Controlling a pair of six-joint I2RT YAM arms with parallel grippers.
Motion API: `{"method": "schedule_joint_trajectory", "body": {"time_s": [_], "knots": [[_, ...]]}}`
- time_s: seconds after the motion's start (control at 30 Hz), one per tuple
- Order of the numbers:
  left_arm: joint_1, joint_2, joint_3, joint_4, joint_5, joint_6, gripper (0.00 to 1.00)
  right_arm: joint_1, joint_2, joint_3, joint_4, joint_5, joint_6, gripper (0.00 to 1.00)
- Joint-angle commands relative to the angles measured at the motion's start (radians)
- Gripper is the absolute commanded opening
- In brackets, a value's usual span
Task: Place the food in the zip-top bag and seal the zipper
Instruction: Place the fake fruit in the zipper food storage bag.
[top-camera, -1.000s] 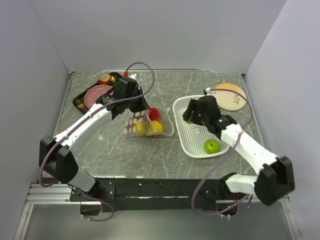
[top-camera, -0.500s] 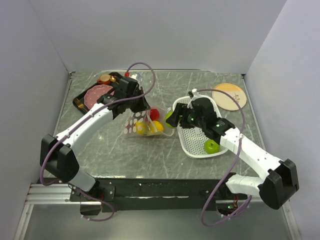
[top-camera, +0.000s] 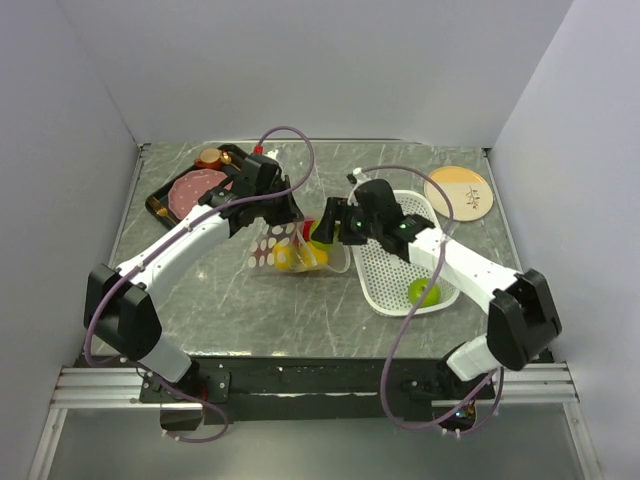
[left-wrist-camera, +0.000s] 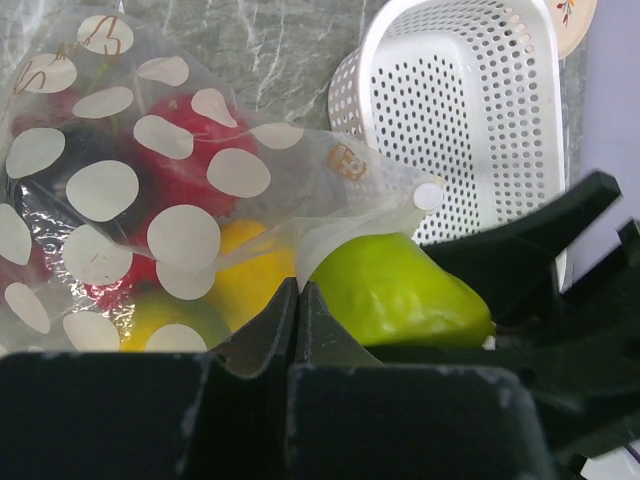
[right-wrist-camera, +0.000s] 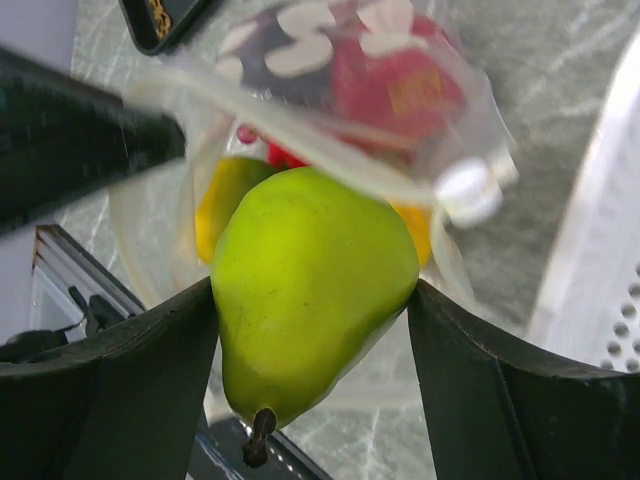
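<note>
The zip-top bag (top-camera: 272, 246), clear with white dots, lies left of the middle with a red apple (left-wrist-camera: 185, 165), yellow citrus (left-wrist-camera: 250, 275) and other food inside. My left gripper (left-wrist-camera: 297, 285) is shut on the bag's mouth edge and holds it up. The zipper (right-wrist-camera: 300, 140) runs as a pale strip across the mouth. My right gripper (right-wrist-camera: 312, 300) is shut on a green pear (right-wrist-camera: 310, 270), which hangs right at the bag's opening (top-camera: 322, 230). A green apple (top-camera: 423, 292) lies in the white basket.
The white perforated basket (top-camera: 385, 265) stands right of the bag. A round plate (top-camera: 458, 190) lies at the back right. At the back left, a black tray (top-camera: 160, 200) carries a pink plate, with a small brown piece (top-camera: 210, 157) beside it.
My right arm has swung left from the basket, carrying the green pear to the bag's mouth. The left gripper has kept its hold on the bag's edge.
</note>
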Motion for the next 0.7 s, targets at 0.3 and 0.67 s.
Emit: {"method": "schedule_joint_trajectory", "body": {"time_s": [0.3,0.67], "knots": [[-0.005,-0.048,0.055,0.017,-0.02,0.007,0.01,0.028,0.124,0.19,-0.055,0.125,-0.07,0.99],[-0.004,-0.088,0.063,0.02,-0.072,0.004,0.02,-0.027,-0.126,0.068,-0.113,0.36,-0.07,1.0]]}}
